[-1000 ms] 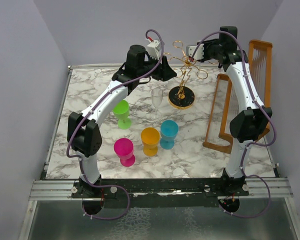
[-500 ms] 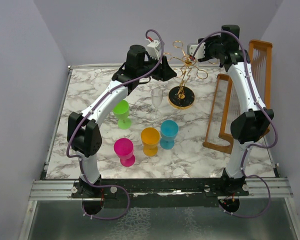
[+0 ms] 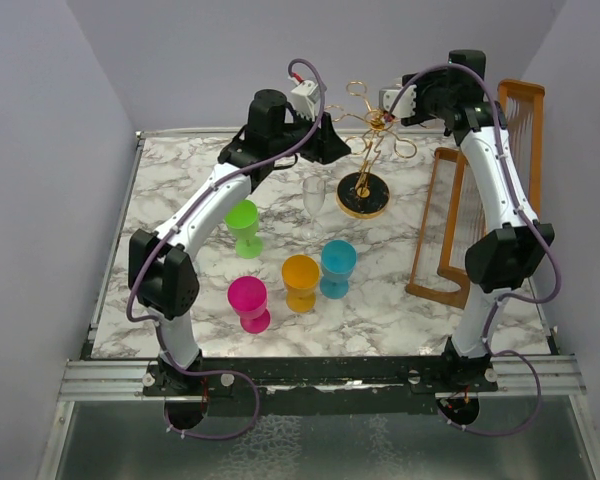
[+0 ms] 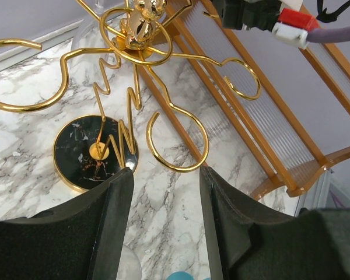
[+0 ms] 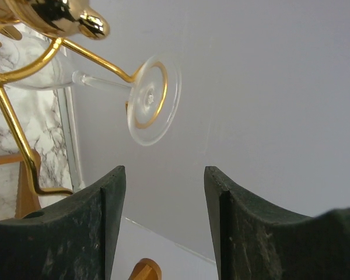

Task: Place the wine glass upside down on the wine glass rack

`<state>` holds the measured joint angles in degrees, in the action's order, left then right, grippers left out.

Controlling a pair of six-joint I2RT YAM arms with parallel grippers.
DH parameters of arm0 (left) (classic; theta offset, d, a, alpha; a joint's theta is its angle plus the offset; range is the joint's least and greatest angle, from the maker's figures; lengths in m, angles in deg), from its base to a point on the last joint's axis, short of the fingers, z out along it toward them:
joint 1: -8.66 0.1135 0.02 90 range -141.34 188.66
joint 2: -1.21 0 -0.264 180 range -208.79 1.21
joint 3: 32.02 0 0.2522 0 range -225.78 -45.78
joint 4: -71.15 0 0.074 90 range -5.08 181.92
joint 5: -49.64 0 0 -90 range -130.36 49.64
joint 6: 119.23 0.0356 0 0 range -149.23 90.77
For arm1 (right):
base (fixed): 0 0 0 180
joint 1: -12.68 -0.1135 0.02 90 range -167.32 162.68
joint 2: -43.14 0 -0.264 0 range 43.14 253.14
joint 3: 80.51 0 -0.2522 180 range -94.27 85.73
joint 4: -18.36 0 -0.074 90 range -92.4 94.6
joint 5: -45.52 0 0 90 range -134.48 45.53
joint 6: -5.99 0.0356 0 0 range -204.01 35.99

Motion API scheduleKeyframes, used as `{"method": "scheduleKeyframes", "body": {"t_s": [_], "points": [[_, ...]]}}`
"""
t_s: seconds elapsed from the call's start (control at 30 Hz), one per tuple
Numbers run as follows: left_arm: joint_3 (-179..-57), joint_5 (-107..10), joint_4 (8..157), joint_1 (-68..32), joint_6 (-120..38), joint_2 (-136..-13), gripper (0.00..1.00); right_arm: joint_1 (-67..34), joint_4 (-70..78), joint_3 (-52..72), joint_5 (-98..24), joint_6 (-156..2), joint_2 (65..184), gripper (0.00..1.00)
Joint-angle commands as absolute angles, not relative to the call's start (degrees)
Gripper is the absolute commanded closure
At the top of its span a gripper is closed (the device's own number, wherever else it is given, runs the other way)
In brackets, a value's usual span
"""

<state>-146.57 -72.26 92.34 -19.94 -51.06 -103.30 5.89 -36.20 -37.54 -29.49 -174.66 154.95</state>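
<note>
Two claws, both released and empty. In the right wrist view the right claw (image 5: 163, 172) has its fingers spread. Past them the wine glass (image 5: 149, 99) hangs on the wine glass rack (image 5: 52, 14), with its stem through a ring-ended arm and its round foot against the ring, clear of the claw. The top external view cannot resolve that glass. It shows both claws high on either side of the rack top, and a second clear glass (image 3: 313, 198) upright on the tabletop (image 3: 380, 290) just left of the rack's black base. Nearer are a green cup (image 3: 244, 222), pink cup (image 3: 248, 298), orange cup (image 3: 301, 277) and blue cup (image 3: 337, 265), with a wooden slatted frame (image 3: 521, 130) at right. In the left wrist view the left claw (image 4: 165, 175), fingers apart, looks down on the gold arms and base.
</note>
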Motion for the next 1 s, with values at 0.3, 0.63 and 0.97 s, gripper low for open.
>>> {"method": "scheduleKeyframes", "body": {"t_s": [0.3, 0.63, 0.97], "points": [[-144.8, -71.0, 100.7, -18.8, -37.8, -94.6, 0.41, 7.0, -26.9, -31.2, -34.6, -165.7, 145.9, 0.43], [-141.4, -58.5, 115.4, -18.7, -18.6, -89.0, 0.35, 7.1, -16.3, -18.1, -39.0, -142.8, 133.3, 0.20], [-142.3, -59.6, 118.8, -19.0, -17.5, -91.2, 0.32, 7.1, -21.3, -9.9, -40.2, -119.0, 123.2, 0.11]]}}
